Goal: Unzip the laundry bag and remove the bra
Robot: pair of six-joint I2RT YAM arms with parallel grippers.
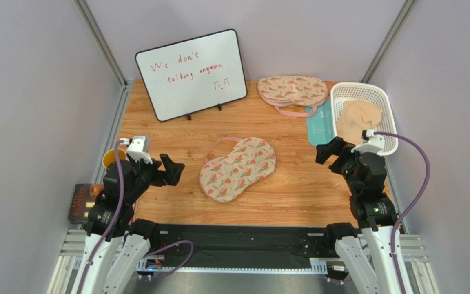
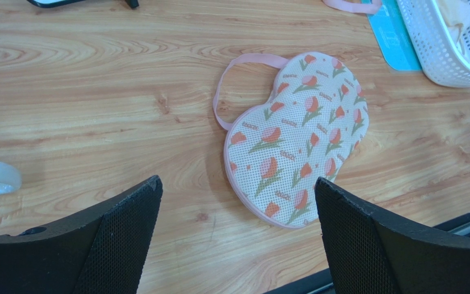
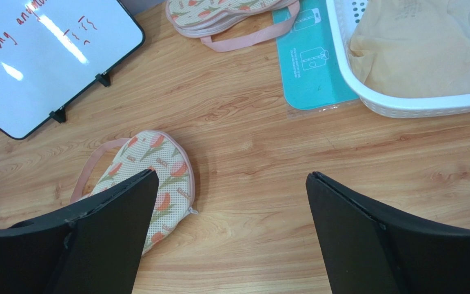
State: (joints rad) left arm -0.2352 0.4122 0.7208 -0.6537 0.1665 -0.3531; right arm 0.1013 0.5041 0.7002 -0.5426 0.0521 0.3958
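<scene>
The peanut-shaped, cream, flower-printed fabric laundry bag (image 2: 295,138) is lying flat on the wooden table (image 2: 96,92), beyond the left gripper's (image 2: 237,185) spread fingers.

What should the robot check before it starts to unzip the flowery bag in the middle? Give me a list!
1. Both grippers open and empty: ok. The left gripper and right gripper have their jaws wide apart with nothing between them.
2. Laundry bag lying flat on the table between the two arms: ok.
3. Nothing on top of the bag: ok.
4. Zip pull found: cannot tell. A small tab shows at the bag's edge, but it is too small to be sure.
5. Bra out: ok. What looks like a beige one is in the white basket, and the bag looks shut.
</scene>
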